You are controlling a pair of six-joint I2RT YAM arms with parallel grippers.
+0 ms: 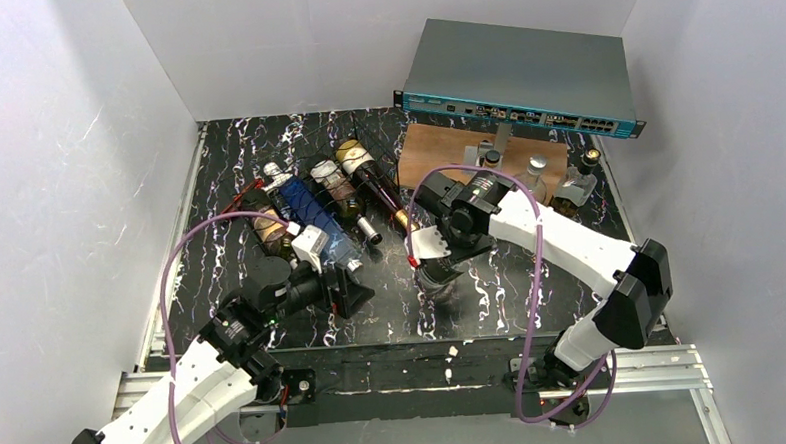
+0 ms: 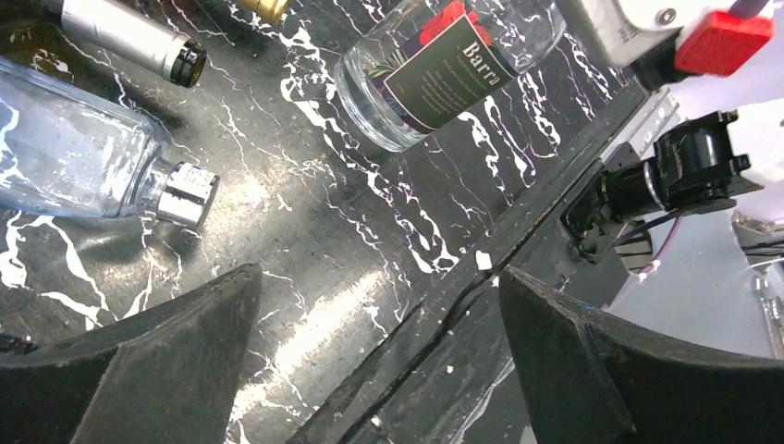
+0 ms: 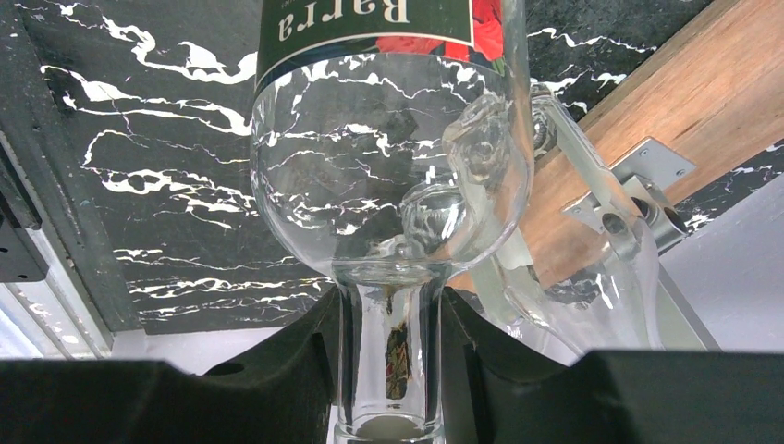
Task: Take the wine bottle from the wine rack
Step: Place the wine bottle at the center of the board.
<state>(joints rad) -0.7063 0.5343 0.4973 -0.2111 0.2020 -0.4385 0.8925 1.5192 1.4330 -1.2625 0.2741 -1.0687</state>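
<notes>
Now: left tool (image 2: 379, 277) spread wide, nothing between its fingers, well above the front tabletop (image 1: 220, 255). Right tool (image 3: 388, 347) clenched on the clear bottle's (image 3: 388, 166) neck. Bottle is off the rack (image 1: 311, 208), over bare tabletop right of it; other bottles (image 1: 352, 179) lie there.

One clear wine bottle (image 3: 388, 166), several other bottles (image 1: 308, 211), one wine rack (image 1: 256, 200), one wooden board (image 1: 436, 150), one network switch (image 1: 523, 71).
</notes>
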